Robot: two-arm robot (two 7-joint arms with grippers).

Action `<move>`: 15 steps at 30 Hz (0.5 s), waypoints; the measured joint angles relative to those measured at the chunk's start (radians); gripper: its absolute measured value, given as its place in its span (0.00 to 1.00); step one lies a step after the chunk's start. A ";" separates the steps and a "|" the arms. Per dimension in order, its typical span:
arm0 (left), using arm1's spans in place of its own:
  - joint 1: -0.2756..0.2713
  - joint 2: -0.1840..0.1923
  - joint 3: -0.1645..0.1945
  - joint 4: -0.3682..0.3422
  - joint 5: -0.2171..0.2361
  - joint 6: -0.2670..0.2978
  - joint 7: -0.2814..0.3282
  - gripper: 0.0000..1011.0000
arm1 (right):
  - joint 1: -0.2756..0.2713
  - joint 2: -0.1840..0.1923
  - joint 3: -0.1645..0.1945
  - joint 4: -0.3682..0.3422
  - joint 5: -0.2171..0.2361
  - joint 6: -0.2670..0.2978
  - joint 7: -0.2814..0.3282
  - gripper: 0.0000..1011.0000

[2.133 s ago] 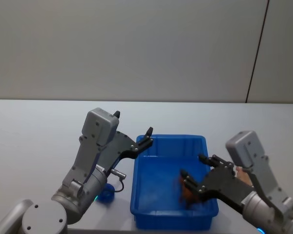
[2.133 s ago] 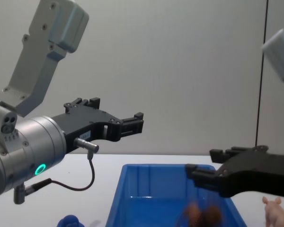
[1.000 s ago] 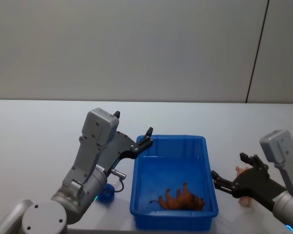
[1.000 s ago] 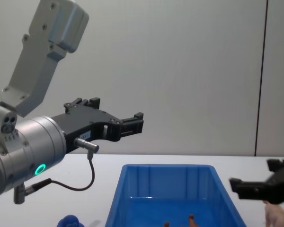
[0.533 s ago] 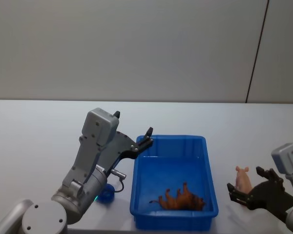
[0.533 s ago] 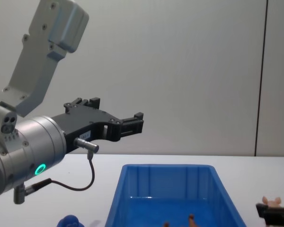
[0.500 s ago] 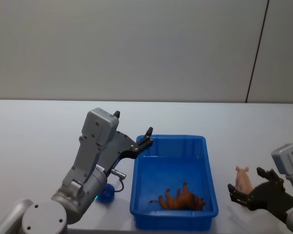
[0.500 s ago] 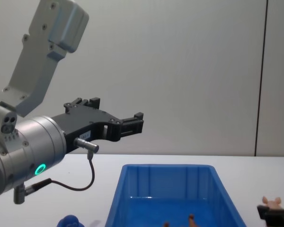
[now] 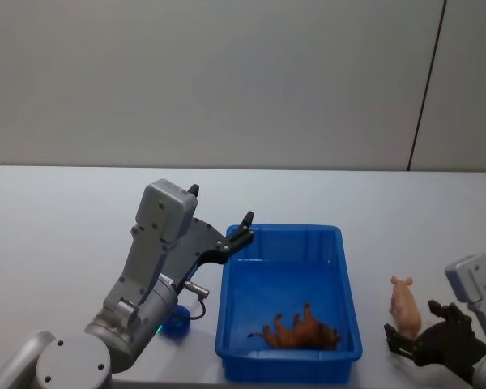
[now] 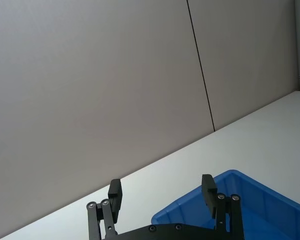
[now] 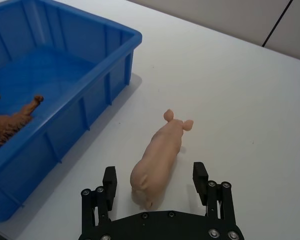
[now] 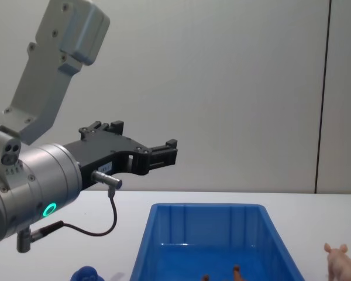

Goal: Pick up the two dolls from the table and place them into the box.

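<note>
A pale pink pig doll (image 9: 404, 305) lies on the white table (image 9: 65, 235) just right of the blue box (image 9: 346, 279). My right gripper (image 9: 419, 340) is open and low beside it. In the right wrist view its fingers (image 11: 110, 176) straddle the near end of the pig (image 11: 162, 150) without touching it. The dark blue doll (image 9: 175, 323) sits on the table left of the box, partly hidden by my left arm. My left gripper (image 9: 241, 229) hangs open and empty above the box's far left corner.
A brown animal toy (image 9: 298, 331) lies on the box floor near the front wall. The chest view has the box (image 12: 205, 225) at the bottom centre and the pig (image 12: 341, 263) at the lower right. Bare table stretches to the far left and right.
My right gripper let a brown toy fall into the box, then drew out to the right and came down around the pink pig. The left arm has not moved.
</note>
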 joint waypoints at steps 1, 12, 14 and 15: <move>0.000 0.000 0.000 0.000 0.000 0.000 0.000 0.99 | 0.001 -0.001 -0.001 0.004 -0.001 0.002 0.000 0.93; 0.000 0.000 0.000 0.000 0.000 0.000 0.000 0.99 | 0.017 -0.018 -0.005 0.041 0.012 0.015 -0.006 0.62; 0.000 0.000 0.000 0.000 0.000 0.000 0.000 0.99 | 0.017 -0.019 -0.004 0.042 0.017 0.013 -0.007 0.58; 0.000 0.000 0.000 0.000 0.000 0.000 0.000 0.99 | 0.018 -0.020 -0.003 0.043 0.020 0.012 -0.007 0.53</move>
